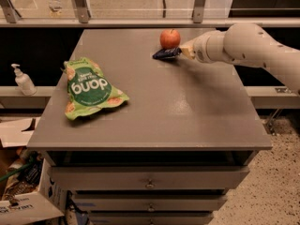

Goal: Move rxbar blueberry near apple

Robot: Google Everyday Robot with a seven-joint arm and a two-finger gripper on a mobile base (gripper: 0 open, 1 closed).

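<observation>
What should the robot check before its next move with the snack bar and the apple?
1. rxbar blueberry near apple: ok, just in front of it.
2. Bar resting flat on the table: cannot tell.
3. gripper at the bar's right end: ok.
4. Gripper's hold on the bar: cannot tell.
5. Apple away from the table edge: ok.
6. Green chip bag out of the way: ok, far left.
</observation>
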